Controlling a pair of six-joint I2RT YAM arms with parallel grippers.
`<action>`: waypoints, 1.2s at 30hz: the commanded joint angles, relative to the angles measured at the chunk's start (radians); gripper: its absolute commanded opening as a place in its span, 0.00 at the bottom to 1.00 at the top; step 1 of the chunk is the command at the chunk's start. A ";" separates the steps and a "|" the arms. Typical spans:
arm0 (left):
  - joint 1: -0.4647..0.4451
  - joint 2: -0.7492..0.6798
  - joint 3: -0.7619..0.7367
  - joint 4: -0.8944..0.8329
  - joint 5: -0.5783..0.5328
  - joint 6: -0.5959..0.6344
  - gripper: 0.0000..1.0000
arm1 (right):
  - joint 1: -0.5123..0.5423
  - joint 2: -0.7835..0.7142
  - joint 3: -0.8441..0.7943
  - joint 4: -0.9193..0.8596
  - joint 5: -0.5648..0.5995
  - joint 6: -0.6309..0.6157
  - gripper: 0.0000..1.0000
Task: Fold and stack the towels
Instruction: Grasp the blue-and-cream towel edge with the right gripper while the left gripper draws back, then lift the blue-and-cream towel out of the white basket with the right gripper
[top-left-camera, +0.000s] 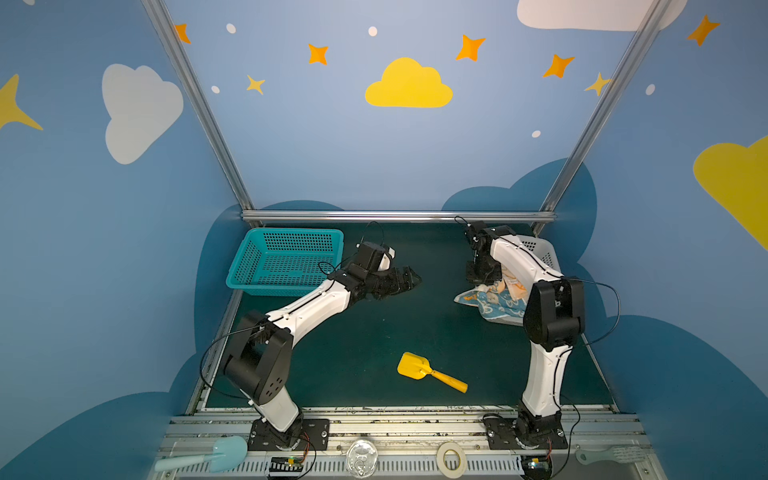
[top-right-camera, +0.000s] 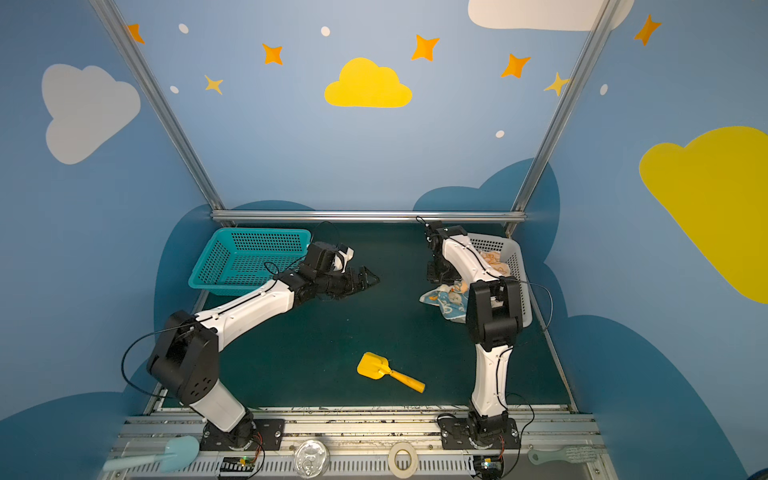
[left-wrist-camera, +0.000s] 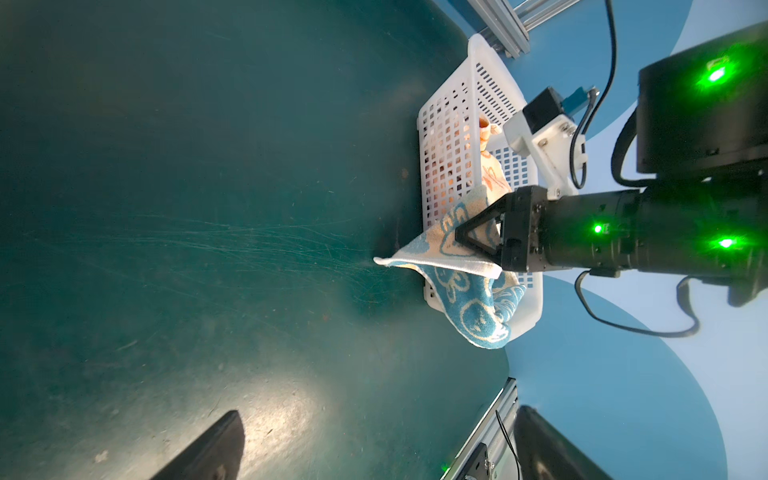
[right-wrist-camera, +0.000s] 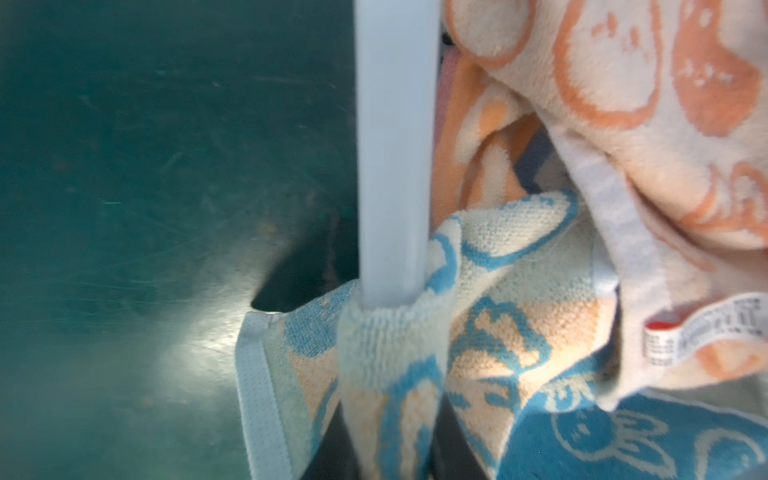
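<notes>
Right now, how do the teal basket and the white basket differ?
The teal basket shows nothing inside; the white basket holds an orange towel. A blue towel drapes over the white basket's rim; the teal basket's rim is bare. Both are perforated plastic.

I see my left gripper (top-right-camera: 368, 280) low over the dark green table mat (top-right-camera: 316, 353), jaws apart and holding nothing, near the teal plastic basket full of holes (top-right-camera: 212, 262). My right gripper (top-right-camera: 446, 286) points down onto the blue-and-cream cloth towel (top-right-camera: 451, 305), which is draped over the rim of the white plastic basket with holes (top-right-camera: 523, 291). An orange-and-cream cloth towel (top-right-camera: 492, 259) lies inside that basket. A yellow plastic toy shovel (top-right-camera: 388, 371) lies near the front, well apart from both baskets.
</notes>
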 joint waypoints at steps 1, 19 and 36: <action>-0.007 0.025 0.036 0.005 0.017 0.001 1.00 | -0.008 -0.040 -0.050 0.008 0.032 -0.112 0.00; -0.009 0.117 0.142 -0.054 0.011 0.026 1.00 | -0.054 0.034 0.003 0.012 0.142 -0.197 0.28; -0.044 0.059 0.148 -0.124 -0.064 0.065 1.00 | -0.092 -0.316 -0.121 0.011 -0.114 0.054 0.83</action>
